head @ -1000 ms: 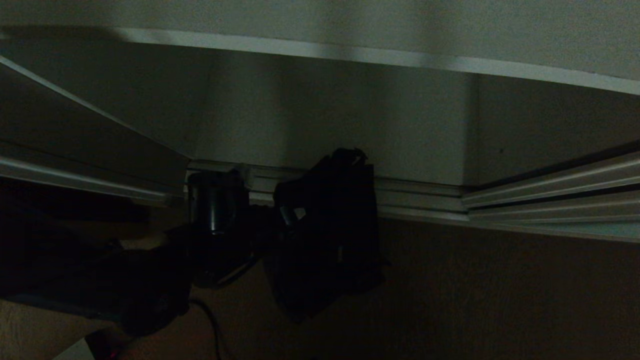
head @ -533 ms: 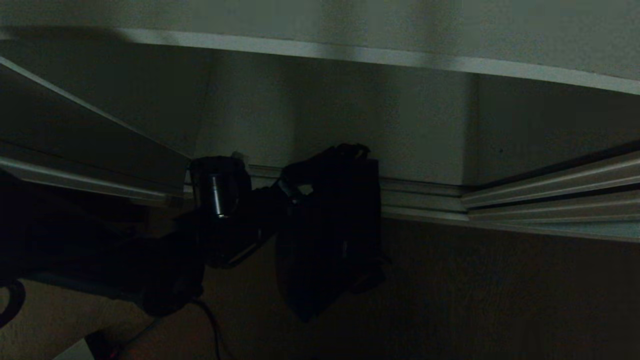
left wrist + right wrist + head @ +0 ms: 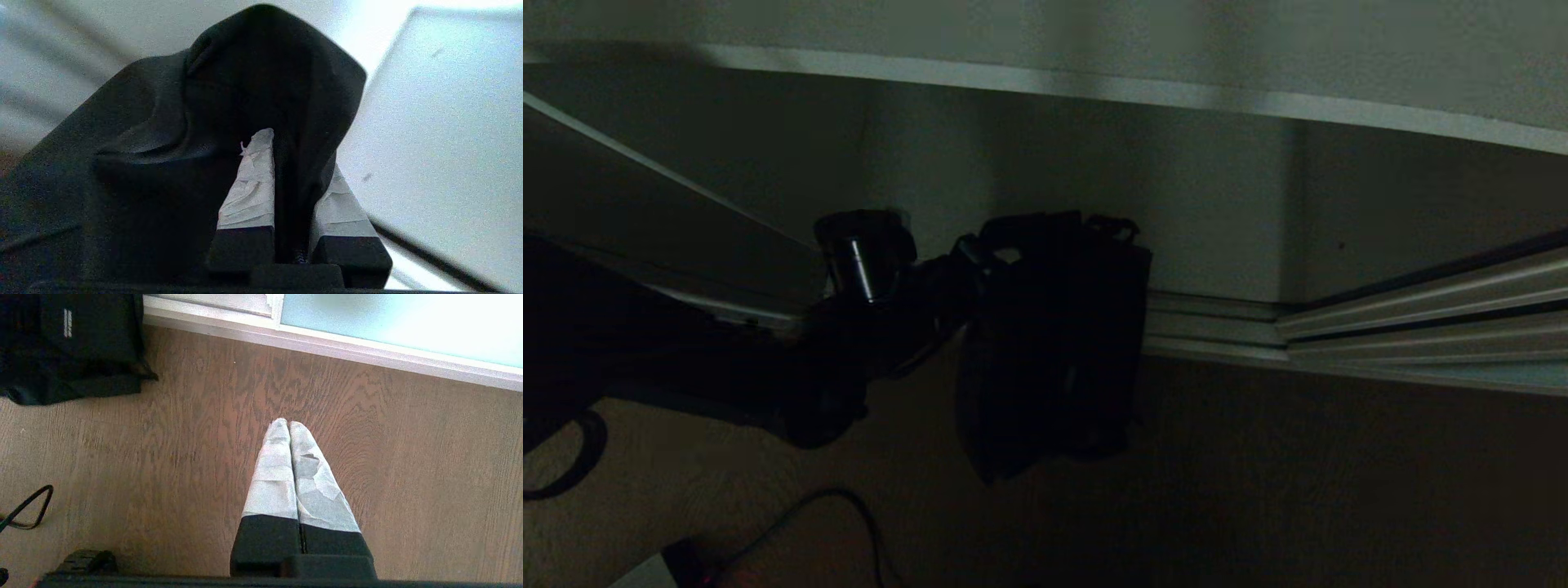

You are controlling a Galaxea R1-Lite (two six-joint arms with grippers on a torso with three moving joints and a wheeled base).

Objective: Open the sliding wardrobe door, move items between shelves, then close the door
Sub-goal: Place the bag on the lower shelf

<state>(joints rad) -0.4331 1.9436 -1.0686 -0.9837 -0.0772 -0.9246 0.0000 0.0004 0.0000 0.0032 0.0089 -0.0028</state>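
Observation:
A black fabric bag (image 3: 1054,343) hangs in front of the wardrobe's bottom track (image 3: 1421,327), clear of the wooden floor. My left gripper (image 3: 976,253) reaches in from the left and is shut on the bag's strap. In the left wrist view the white-taped fingers (image 3: 253,188) pinch the black strap (image 3: 294,102), and the bag's body (image 3: 155,171) fills the side. A pale shelf (image 3: 1094,86) spans the wardrobe above the bag. My right gripper (image 3: 289,424) is shut on nothing, pointing down at the floor. The teal frosted sliding door (image 3: 388,322) shows beyond it.
A dark cable (image 3: 849,523) loops over the brown wooden floor (image 3: 1298,490) near the robot's base. The wardrobe's back wall (image 3: 1078,180) stands pale behind the bag. In the right wrist view the bag (image 3: 73,347) hangs off to one side, and a cable (image 3: 24,510) lies nearby.
My left arm has lifted the bag: gripper and bag have risen in the head view, and the bag's top now stands against the wardrobe's back wall. The right arm has not moved.

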